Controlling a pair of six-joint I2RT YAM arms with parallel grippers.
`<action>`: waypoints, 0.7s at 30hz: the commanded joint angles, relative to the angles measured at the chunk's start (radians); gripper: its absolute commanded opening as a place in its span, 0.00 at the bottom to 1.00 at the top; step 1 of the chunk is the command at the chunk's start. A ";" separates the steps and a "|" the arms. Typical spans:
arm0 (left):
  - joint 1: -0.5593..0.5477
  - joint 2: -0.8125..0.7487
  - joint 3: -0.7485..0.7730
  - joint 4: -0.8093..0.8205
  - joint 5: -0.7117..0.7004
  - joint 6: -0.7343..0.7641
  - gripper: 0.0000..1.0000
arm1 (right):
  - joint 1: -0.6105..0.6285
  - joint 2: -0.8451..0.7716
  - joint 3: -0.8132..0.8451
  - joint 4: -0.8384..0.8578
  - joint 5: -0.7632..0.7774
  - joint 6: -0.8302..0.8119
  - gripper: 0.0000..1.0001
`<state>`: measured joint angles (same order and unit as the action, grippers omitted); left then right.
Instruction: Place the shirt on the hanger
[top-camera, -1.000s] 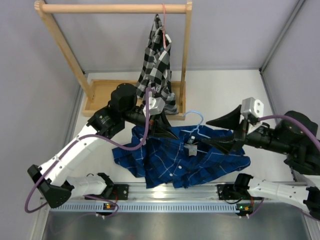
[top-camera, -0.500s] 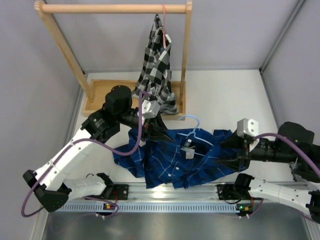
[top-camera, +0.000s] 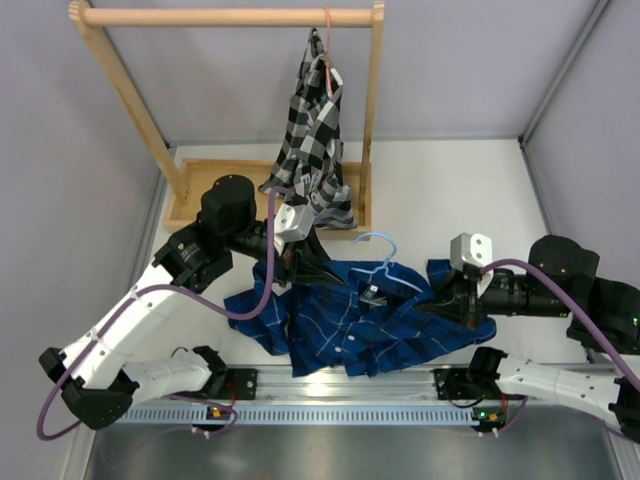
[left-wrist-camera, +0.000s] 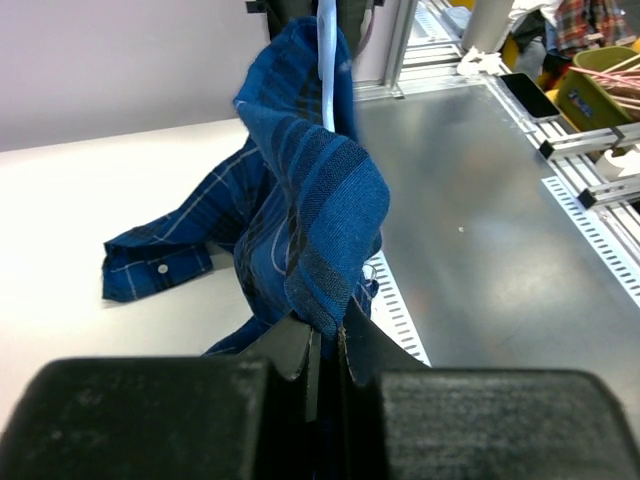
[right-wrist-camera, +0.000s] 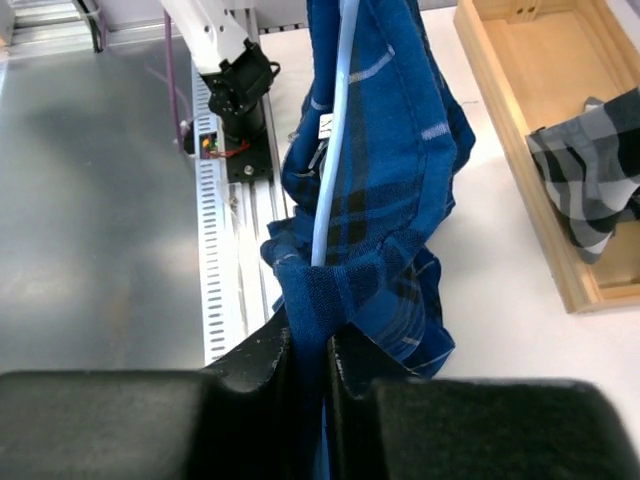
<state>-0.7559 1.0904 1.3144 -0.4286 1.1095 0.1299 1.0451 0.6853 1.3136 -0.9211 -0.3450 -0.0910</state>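
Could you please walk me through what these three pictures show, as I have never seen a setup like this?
These are two robot arms bolted at the near edge of a white table. The overhead picture comes from a fixed camera above and behind them. The other two come from a small camera on each wrist, looking along that arm's own fingers.

A dark blue plaid shirt is held up above the table, with a light-blue wire hanger running into it. The left gripper and the right gripper are each pinched shut on a fold of the shirt.

At the back stands a wooden rack, with a checked shirt hanging from a pink hanger.
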 joint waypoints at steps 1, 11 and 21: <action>0.009 -0.050 0.013 0.045 -0.034 0.004 0.00 | 0.012 -0.043 0.007 0.028 0.024 -0.007 0.41; 0.009 -0.061 0.013 0.044 0.029 0.013 0.00 | 0.012 -0.049 0.013 -0.013 0.098 -0.015 0.55; 0.009 -0.052 0.026 0.044 -0.020 -0.001 0.00 | 0.010 0.059 0.062 -0.005 0.012 -0.033 0.17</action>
<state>-0.7483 1.0435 1.3144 -0.4305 1.0950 0.1291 1.0451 0.7315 1.3209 -0.9360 -0.2985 -0.1123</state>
